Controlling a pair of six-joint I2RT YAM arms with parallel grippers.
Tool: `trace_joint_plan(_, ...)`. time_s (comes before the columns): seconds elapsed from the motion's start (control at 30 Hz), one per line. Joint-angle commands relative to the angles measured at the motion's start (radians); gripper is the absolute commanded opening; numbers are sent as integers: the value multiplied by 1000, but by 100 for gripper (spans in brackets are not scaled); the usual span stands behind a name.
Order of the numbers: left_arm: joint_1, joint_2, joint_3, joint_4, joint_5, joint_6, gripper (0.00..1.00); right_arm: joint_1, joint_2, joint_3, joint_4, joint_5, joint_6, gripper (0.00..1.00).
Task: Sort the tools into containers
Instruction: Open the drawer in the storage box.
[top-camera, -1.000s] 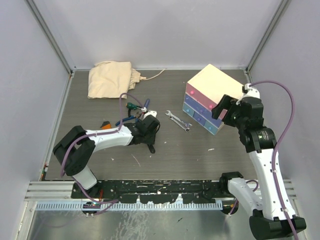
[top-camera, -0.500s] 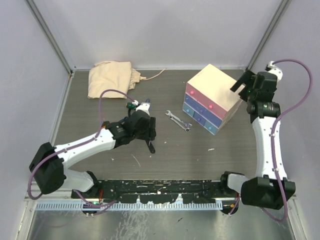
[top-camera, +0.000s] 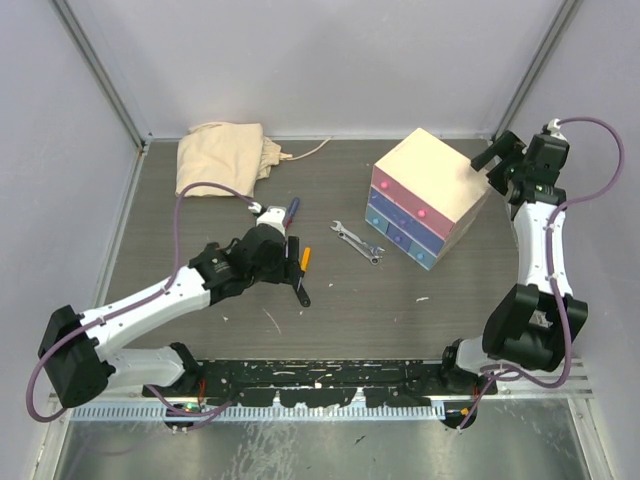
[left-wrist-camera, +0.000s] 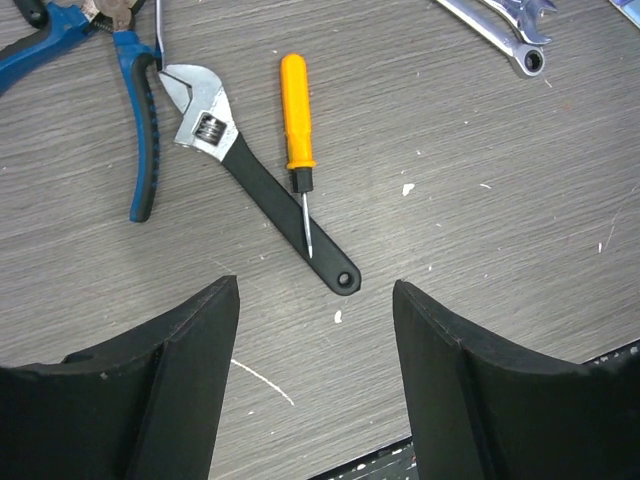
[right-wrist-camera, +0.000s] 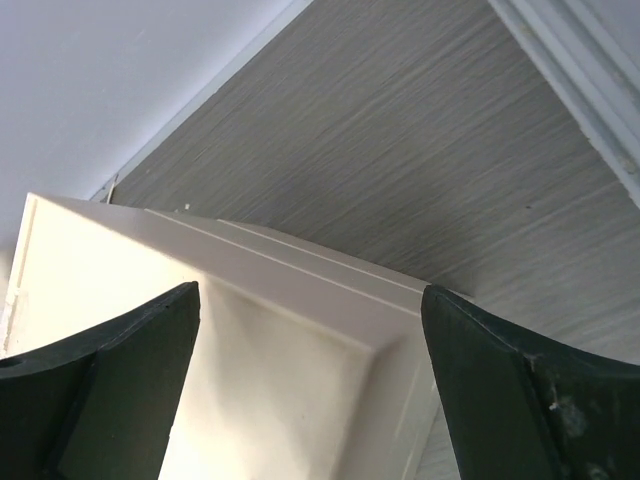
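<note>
A: Which tool first, and how will it handle?

B: The orange screwdriver (left-wrist-camera: 297, 110) lies on the surface (left-wrist-camera: 500, 200) just ahead of the left end effector (left-wrist-camera: 313, 300), its shaft across the black wrench (left-wrist-camera: 262, 192). Light and stiff, I'd judge; the smooth round handle may roll, so pinch it mid-handle. Those fingers (left-wrist-camera: 170, 380) stand apart, empty.

A: And the right end effector (right-wrist-camera: 310, 295)?

B: Spread wide, holding nothing, right over a corner of the cream chest (top-camera: 425, 165).

A: Any writing?

B: None I can read.
</note>
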Motion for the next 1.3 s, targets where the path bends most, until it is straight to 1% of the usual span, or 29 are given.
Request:
trace_joint_plan(0.0, -5, -59, -13, -5, -40, 18, 64, 0, 36, 65, 79, -143, 3, 94)
trace_joint_plan(0.1, -3, -70, -20, -9, -49, 17, 64, 18, 62, 68, 85, -190, -1, 93)
trace_joint_plan(0.37, -3, -77, -21, -18, -57, 15, 65, 146, 164, 149, 82, -266, -106, 93)
trace_joint_plan(0.63, -3, -118, -25, -49, -70, 28, 65, 202, 267, 185, 155, -433, -195, 93)
trace_joint_plan(0.77, -3, -150, -30, -70, -98, 29, 66, 257, 293, 202, 164, -462, -222, 93)
trace_joint_plan(0.9, -3, -183, -28, -79, -139, 14, 70, 312, 292, 198, 153, -432, -204, 92)
trace_joint_plan(1.0, -1, -198, -20, -73, -182, -8, 77, 328, 261, 166, 146, -372, -161, 90)
trace_joint_plan(1.1, 7, -198, -9, -34, -197, -18, 81, 329, 193, 119, 127, -204, -69, 90)
trace_joint_plan(1.2, 13, -171, 16, 13, -186, -19, 82, 329, 124, 59, 162, -133, 27, 91)
trace_joint_plan(1.27, 15, -141, 46, 29, -174, -14, 82, 327, 83, 51, 156, -84, 42, 91)
